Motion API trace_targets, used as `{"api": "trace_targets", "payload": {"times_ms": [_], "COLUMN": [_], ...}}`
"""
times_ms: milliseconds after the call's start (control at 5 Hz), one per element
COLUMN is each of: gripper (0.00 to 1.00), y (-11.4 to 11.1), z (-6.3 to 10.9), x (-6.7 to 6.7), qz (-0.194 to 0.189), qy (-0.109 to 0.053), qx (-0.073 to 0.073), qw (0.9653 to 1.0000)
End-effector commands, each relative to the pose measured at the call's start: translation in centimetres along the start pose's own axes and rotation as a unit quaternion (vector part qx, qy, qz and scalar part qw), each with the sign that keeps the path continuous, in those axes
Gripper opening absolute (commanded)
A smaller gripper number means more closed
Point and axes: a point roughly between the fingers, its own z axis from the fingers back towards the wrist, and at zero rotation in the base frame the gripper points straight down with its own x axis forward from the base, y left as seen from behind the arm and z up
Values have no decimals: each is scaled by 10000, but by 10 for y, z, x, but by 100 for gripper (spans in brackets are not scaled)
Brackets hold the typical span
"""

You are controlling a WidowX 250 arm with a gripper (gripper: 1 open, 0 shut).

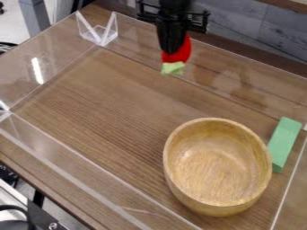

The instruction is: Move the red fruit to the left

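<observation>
The red fruit is a small glossy strawberry toy with a light green cap pointing down. It hangs above the wooden table near the back, clear of the surface. My gripper points straight down and is shut on the fruit's upper part. The black fingers cover the top of the fruit; only its lower red half and green cap show below them.
A large wooden bowl sits at the front right. A flat green block leans by the right wall. Clear acrylic walls ring the table, and a small clear stand is at the back left.
</observation>
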Motion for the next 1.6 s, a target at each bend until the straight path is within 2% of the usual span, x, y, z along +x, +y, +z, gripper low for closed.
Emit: {"api": "trace_targets", "payload": {"times_ms": [0,200,600,1000,1400], "gripper": [0,0,0,0,0], "y": [8,19,55,84,102], "z": [20,4,-14,-37,-44], "x": [-7,-13,-17,-23,-20], "qz": [0,120,475,52,310], "qy": [-344,-301,-268,-230,-158], "qx": [9,58,161,201,213], "qw": [9994,9995,9984,9995,9992]}}
